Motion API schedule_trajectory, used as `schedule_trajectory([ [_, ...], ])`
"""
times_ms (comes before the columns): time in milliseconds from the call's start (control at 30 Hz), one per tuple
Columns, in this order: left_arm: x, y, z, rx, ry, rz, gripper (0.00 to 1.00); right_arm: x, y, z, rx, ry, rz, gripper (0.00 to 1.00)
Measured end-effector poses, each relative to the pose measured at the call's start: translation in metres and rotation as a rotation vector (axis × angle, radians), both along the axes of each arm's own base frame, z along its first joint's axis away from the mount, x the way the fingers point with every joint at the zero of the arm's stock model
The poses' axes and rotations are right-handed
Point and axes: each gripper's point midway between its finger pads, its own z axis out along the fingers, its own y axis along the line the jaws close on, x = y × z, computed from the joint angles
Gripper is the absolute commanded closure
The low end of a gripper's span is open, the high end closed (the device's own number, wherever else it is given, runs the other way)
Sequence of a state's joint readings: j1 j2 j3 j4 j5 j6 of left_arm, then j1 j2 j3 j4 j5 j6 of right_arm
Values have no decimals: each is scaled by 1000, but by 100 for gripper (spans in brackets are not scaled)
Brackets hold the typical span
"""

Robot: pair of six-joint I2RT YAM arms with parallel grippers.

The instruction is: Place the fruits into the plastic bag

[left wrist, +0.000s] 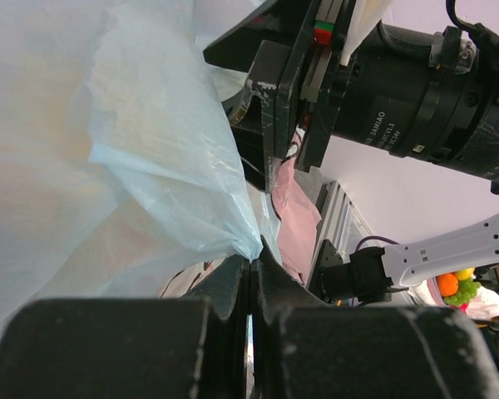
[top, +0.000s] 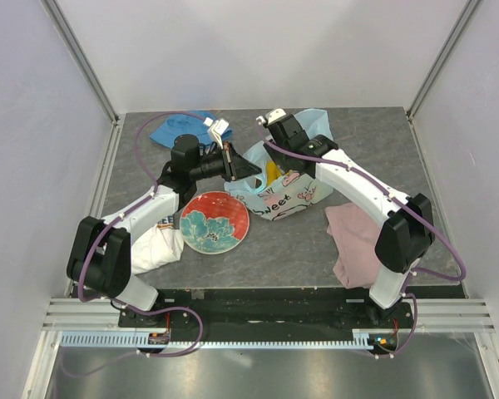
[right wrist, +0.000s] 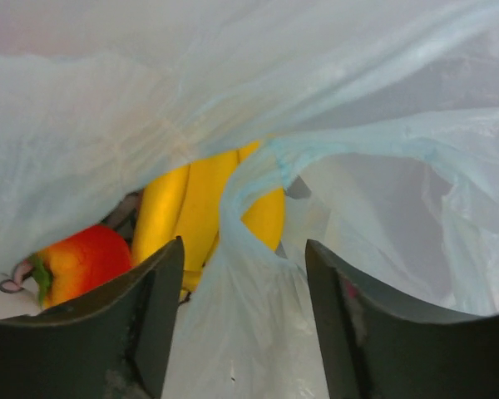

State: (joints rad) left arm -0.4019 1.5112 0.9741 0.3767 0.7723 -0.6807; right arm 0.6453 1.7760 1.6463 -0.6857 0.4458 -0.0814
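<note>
The light-blue plastic bag (top: pixel 289 193) lies mid-table with its mouth held open. My left gripper (top: pixel 237 163) is shut on the bag's left edge (left wrist: pixel 183 166), pinching thin plastic between its fingertips (left wrist: pixel 251 264). My right gripper (top: pixel 276 162) is open at the bag's mouth, its fingers (right wrist: pixel 154 307) astride a fold of the bag (right wrist: pixel 258 274). Inside the bag lie yellow bananas (right wrist: pixel 191 208) and an orange-red fruit (right wrist: pixel 79 262). The bananas also show yellow through the mouth in the top view (top: pixel 272 174). Green fruit shows in the left wrist view.
A red-rimmed teal floral plate (top: pixel 214 221) sits in front of the bag. A pink cloth (top: pixel 356 241) lies at the right, a blue hat (top: pixel 179 129) at the back left, a white cloth (top: pixel 156 241) at the left.
</note>
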Motion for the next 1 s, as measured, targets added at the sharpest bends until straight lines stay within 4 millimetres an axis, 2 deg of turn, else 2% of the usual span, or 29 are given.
schedule_trajectory([
  [100,1,0,0,1,0,5,99,-3,-7,0,-31,12,-19,48],
  [200,2,0,0,2,0,10,98,-6,-15,-1,-63,18,-36,73],
  [233,2,1,0,2,0,11,98,-7,-16,-1,-72,21,-40,89],
  [300,2,1,-1,3,2,12,99,-9,-20,-2,-81,28,-53,100],
  [400,4,0,1,6,6,16,98,-9,-22,0,-89,26,-58,100],
  [533,21,-3,22,2,-16,47,98,-1,-21,19,-43,-36,-83,100],
  [633,42,-4,50,-7,-59,85,98,4,-25,59,69,-145,-113,100],
  [667,52,-3,63,-13,-79,103,98,7,-28,80,144,-207,-127,100],
  [733,70,2,88,-29,-119,135,98,3,-48,125,302,-334,-158,100],
  [800,86,10,105,-41,-150,168,98,-7,-74,168,431,-466,-191,100],
  [900,106,21,118,-53,-171,203,99,-33,-106,225,595,-678,-217,100],
  [1000,122,28,121,-62,-169,215,98,-49,-110,243,683,-779,-195,100],
])
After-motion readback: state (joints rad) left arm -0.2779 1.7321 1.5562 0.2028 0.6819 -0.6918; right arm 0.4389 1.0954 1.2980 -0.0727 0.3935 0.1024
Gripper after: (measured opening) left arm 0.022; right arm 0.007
